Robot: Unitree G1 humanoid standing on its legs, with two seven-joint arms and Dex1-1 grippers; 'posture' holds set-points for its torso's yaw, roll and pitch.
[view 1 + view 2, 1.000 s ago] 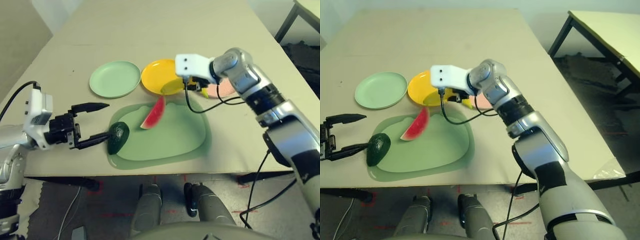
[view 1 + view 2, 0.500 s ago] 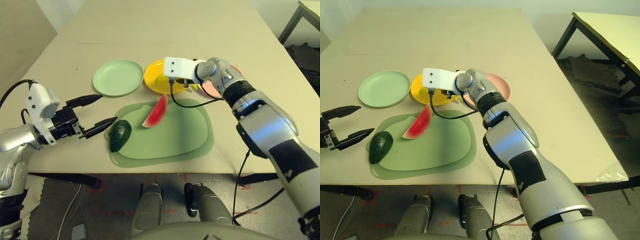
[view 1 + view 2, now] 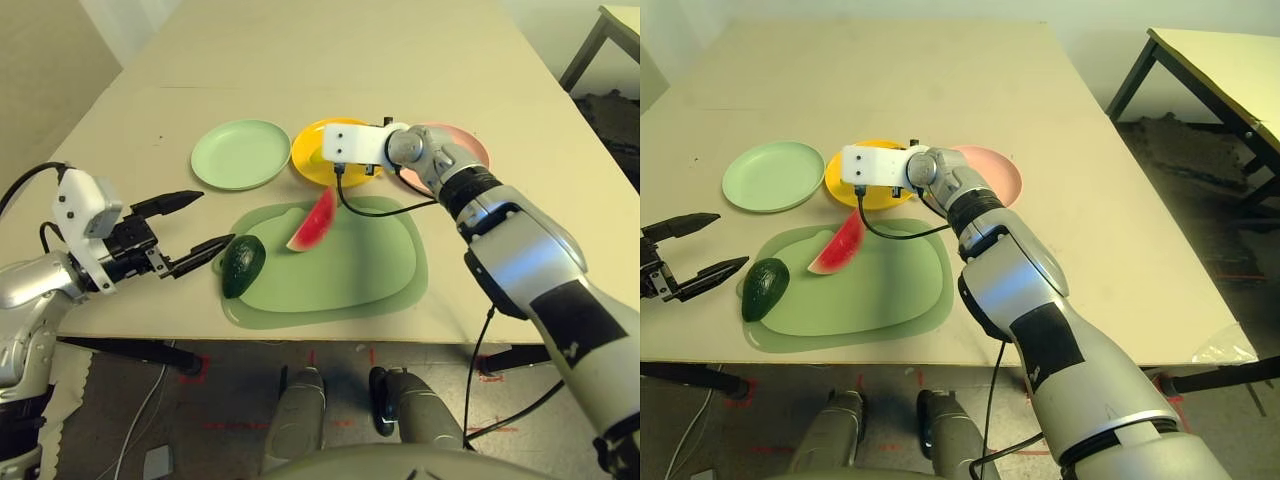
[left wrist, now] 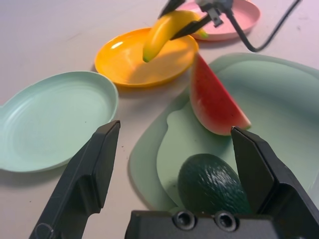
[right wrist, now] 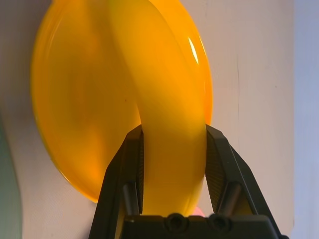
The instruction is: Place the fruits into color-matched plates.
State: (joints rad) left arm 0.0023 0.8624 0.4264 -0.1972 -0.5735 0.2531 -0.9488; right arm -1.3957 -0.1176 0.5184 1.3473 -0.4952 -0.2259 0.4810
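Avocado (image 3: 241,266) lies nearest, on the near left corner of the green mat (image 3: 370,275), with the left gripper (image 3: 178,235) parked just beside it, its two black fingers spread wide and clamping nothing; across the last second that hand keeps its place and only swings a little, so the fingertip that sat against the avocado now stands slightly off it. Next out, the watermelon wedge (image 3: 313,222) leans on the mat's far edge, unmoved. Beyond it the change that matters: the right gripper (image 4: 185,19), fingers clamped on the banana (image 4: 164,27), has travelled from over the gap by the pink plate (image 3: 455,150) across and down, and now holds the banana directly above the yellow plate (image 3: 312,158), its lower tip close to the plate's floor, though contact cannot be told. That puts the first fruit over its matching colour, and I judge only the release is left for this one. Farthest left, the mint green plate (image 3: 240,154) sits bare, as does the pink one.
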